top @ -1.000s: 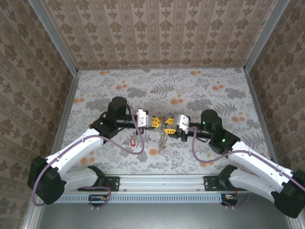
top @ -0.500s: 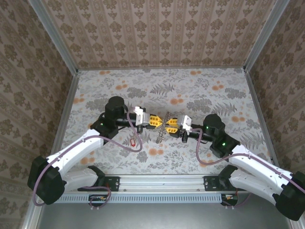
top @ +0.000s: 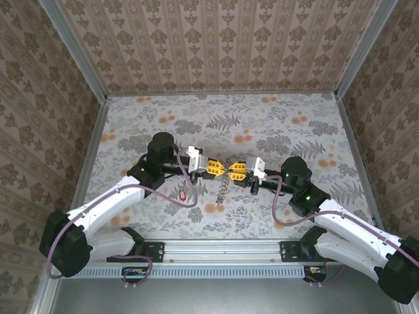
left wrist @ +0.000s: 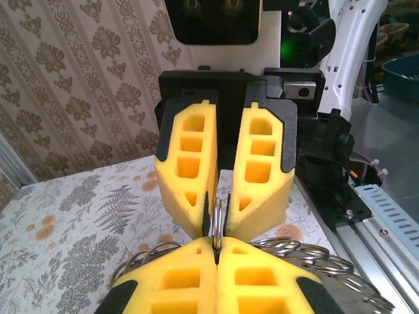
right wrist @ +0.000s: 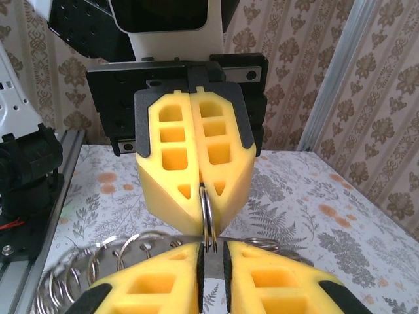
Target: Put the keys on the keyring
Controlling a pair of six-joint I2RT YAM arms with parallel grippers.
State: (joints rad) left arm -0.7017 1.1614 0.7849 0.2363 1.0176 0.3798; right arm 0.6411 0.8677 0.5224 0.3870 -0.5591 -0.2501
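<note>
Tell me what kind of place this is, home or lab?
Likely a lab robot cell, not a home: wallpaper-print panels in aluminium frame posts box in a floral-print tabletop, and a metal mounting rail runs along its near edge.

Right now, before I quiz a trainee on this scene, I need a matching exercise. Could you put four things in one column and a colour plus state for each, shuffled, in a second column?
Things
1. keys
2. keyring
3. left gripper
4. table

Colours and states
A. yellow fingers, shut on a ring
B. grey and orange floral pattern, lying under everything
C. red head, lying loose on the table
D. grey metal, pinched by the left gripper, the rest dangling below

Pairs: 1-C, 2-D, 3-A, 4-B
</note>
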